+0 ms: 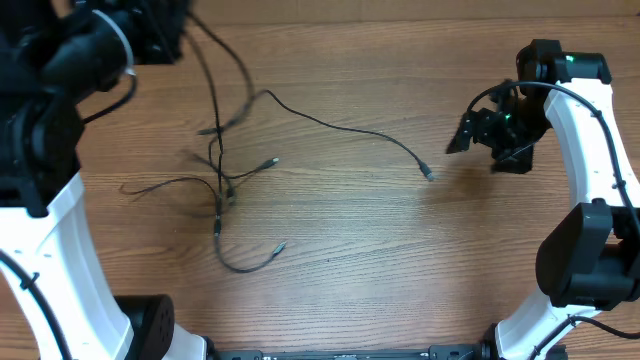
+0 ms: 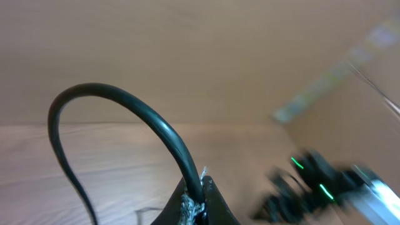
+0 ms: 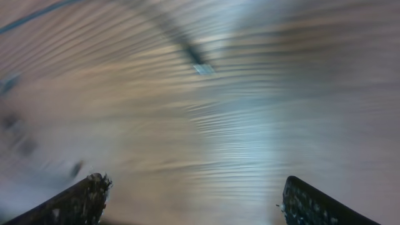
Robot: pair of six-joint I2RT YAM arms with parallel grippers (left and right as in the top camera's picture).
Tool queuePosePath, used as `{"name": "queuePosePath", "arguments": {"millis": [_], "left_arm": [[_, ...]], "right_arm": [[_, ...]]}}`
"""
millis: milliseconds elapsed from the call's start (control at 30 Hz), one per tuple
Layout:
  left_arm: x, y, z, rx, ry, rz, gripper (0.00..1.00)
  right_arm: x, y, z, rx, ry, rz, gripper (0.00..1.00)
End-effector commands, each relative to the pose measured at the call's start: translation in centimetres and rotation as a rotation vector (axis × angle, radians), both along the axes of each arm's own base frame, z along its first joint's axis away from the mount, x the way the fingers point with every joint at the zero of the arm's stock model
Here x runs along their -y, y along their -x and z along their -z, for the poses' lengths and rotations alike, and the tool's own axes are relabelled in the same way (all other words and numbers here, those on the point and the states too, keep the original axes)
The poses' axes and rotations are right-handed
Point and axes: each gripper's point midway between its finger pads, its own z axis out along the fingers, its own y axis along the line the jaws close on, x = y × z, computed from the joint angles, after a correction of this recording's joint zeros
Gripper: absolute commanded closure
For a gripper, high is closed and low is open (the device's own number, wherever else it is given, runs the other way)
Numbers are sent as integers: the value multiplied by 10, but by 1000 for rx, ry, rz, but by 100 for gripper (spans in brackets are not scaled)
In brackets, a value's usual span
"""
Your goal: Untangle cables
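Observation:
Several thin black cables (image 1: 218, 185) lie tangled on the wooden table left of centre. One long cable (image 1: 340, 128) runs right to a small plug (image 1: 428, 175). My left gripper (image 1: 170, 30) is raised at the far left and shut on a black cable (image 2: 125, 103) that hangs down to the tangle. In the left wrist view the jaws (image 2: 199, 194) pinch that cable. My right gripper (image 1: 470, 135) is open and empty, hovering right of the plug. The right wrist view, blurred, shows its spread fingers (image 3: 194, 200) and the plug end (image 3: 201, 67) ahead.
Two loose plug ends lie near the tangle (image 1: 274, 160) and in front of it (image 1: 282, 245). The right arm's base (image 1: 590, 260) stands at the right edge and the left arm's white link (image 1: 50, 250) at the left. The table is bare wood (image 1: 400, 260).

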Motion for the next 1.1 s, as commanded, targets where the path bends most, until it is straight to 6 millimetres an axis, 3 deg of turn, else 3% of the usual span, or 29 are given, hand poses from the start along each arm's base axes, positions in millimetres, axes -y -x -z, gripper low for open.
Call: {"name": "queuePosePath", "arguments": {"millis": [0, 233, 367, 467, 533, 667, 800, 900, 1067], "left_arm": [[41, 12, 4, 42, -6, 278, 96], [61, 6, 16, 28, -25, 335, 96], [57, 4, 13, 47, -49, 295, 96], [50, 7, 7, 67, -68, 253, 96], [58, 18, -2, 93, -39, 315, 96], [83, 48, -24, 160, 65, 554, 96], [87, 56, -29, 174, 89, 605, 96], [88, 56, -29, 166, 96, 607, 96], [97, 70, -38, 191, 126, 691, 96]], "right_arm": [[-66, -1, -34, 159, -366, -241, 12], [-123, 6, -52, 241, -517, -409, 9], [-145, 5, -52, 257, -519, -450, 9], [-151, 3, -52, 264, -520, -445, 9], [-153, 0, -55, 275, -535, -438, 9], [-174, -5, -88, 381, -751, -469, 5], [-187, -10, -120, 477, -941, -493, 5], [-191, -15, -134, 516, -1010, -500, 5], [-198, -24, -140, 511, -1019, -479, 5]]}}
